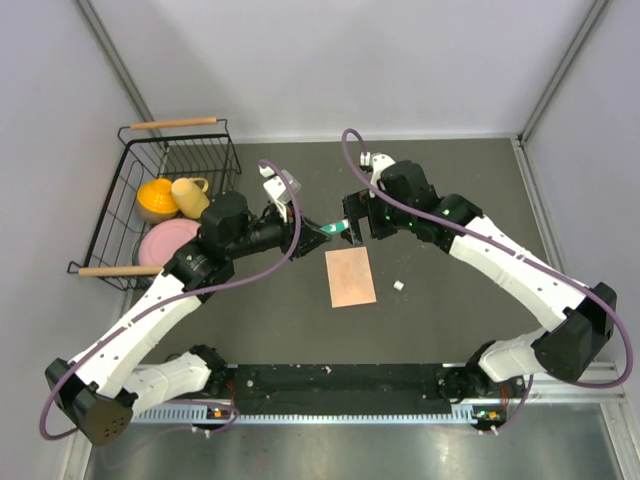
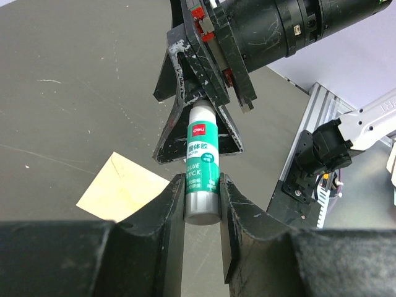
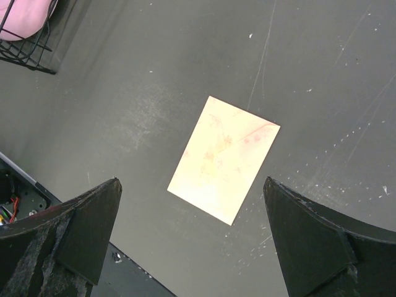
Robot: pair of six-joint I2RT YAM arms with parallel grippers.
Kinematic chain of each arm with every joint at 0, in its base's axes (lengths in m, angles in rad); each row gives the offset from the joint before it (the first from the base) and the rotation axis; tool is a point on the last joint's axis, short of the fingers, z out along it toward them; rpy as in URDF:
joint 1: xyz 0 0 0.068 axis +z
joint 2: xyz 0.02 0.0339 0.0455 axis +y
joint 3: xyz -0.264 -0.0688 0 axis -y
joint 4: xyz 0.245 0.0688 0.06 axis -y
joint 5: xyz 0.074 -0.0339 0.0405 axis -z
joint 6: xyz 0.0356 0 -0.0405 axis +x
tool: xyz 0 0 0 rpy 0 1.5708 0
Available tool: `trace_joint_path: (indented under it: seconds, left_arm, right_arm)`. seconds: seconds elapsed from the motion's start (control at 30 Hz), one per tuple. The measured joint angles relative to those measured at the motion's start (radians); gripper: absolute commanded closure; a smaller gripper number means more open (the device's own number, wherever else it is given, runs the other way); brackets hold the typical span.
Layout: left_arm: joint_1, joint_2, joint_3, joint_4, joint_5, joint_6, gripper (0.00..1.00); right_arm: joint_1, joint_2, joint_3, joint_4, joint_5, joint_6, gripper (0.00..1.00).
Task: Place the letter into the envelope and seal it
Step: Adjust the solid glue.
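The peach envelope (image 1: 350,277) lies flat on the dark table, flap folded down; it also shows in the left wrist view (image 2: 120,189) and the right wrist view (image 3: 224,158). The letter is not visible. My left gripper (image 1: 318,235) (image 2: 202,185) is shut on the base of a white-and-green glue stick (image 2: 202,162) (image 1: 334,229), held above the table just behind the envelope. My right gripper (image 1: 346,229) (image 3: 190,180) is open, its fingers (image 2: 230,133) near the stick's white upper end. I cannot tell whether they touch it.
A black wire basket (image 1: 128,215) with wooden handles stands at the far left, holding a yellow bowl (image 1: 155,198), a yellow cup (image 1: 190,195) and a pink plate (image 1: 165,243). A small white piece (image 1: 398,286) lies right of the envelope.
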Motion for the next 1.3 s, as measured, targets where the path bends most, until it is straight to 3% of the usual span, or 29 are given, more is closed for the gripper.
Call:
trace_joint_path:
  seconds: [0.9,1.03,1.3]
  left_arm:
    - [-0.022,0.025,0.002,-0.014,-0.021,-0.023,1.0]
    - [-0.012,-0.003,-0.005,-0.033,-0.021,0.025,1.0]
    - [0.068,-0.16,-0.078,-0.071,0.095,0.188,1.0]
  right_arm:
    - [-0.002,0.001,0.0,-0.038,0.031,0.011,0.01]
    - [-0.065,-0.008,-0.012,-0.004,-0.088,-0.011,0.01]
    - [-0.148,-0.158,-0.125,-0.018,-0.253,-0.258,0.01]
